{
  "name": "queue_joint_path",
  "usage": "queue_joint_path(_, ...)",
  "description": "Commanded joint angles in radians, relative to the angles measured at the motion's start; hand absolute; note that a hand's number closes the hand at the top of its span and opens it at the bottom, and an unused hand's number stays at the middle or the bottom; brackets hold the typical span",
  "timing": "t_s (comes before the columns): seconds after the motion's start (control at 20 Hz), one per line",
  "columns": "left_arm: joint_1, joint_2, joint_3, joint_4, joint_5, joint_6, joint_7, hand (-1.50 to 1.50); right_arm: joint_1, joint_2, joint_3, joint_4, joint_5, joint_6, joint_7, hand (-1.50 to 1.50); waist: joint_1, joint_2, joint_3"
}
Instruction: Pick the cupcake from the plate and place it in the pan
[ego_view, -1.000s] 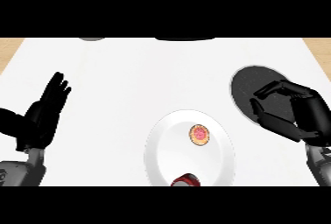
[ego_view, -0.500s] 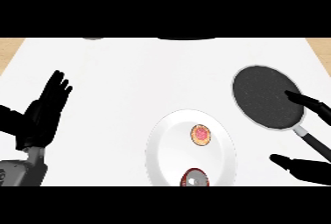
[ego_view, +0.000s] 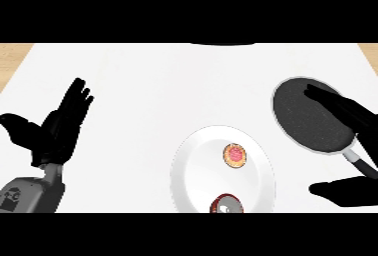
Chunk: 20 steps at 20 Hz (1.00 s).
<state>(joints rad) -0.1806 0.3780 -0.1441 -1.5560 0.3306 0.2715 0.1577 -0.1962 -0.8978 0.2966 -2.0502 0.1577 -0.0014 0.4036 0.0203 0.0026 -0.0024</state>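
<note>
A small cupcake (ego_view: 235, 155) with pink and orange topping sits on the white plate (ego_view: 193, 172), right of its middle. The dark round pan (ego_view: 306, 107) lies to the plate's upper right, its handle (ego_view: 359, 162) running down and right. My right hand (ego_view: 353, 120) is open, fingers stretched over the pan's right part and the thumb (ego_view: 347, 192) low at the right edge, apart from the cupcake. My left hand (ego_view: 55, 127) rests open at the left, fingers up.
A dark red round object (ego_view: 226, 205) lies on the plate's lower rim. The white counter (ego_view: 162, 85) spreads around, with a wooden strip (ego_view: 15, 57) at the far left corner.
The right hand has opened from a curl over the pan and spread, thumb swung low toward the plate's right. The view has shifted left slightly. The left hand has stayed still.
</note>
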Motion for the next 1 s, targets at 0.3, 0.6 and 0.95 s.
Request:
queue_joint_path(0.3,-0.080,-0.018,-0.001,0.035,-0.022,0.001,0.042,0.00,-0.251,0.049,0.243,0.111,-0.049,0.381,0.314,-1.50,0.004,0.004,-0.001)
queue_joint_path(0.6,0.057,-0.004,0.041,-0.065,-0.015,-0.024,0.026,0.00,-0.305,0.179,0.282,0.049,-0.061,0.516,0.504,-1.50,-0.012,-0.005,0.002)
queue_joint_path(0.95,0.005,-0.069,0.004,-0.024,-0.074,0.013,0.034,0.00,-0.426,0.276,0.369,0.099,0.069,0.603,0.628,-1.50,-0.013,-0.004,0.001)
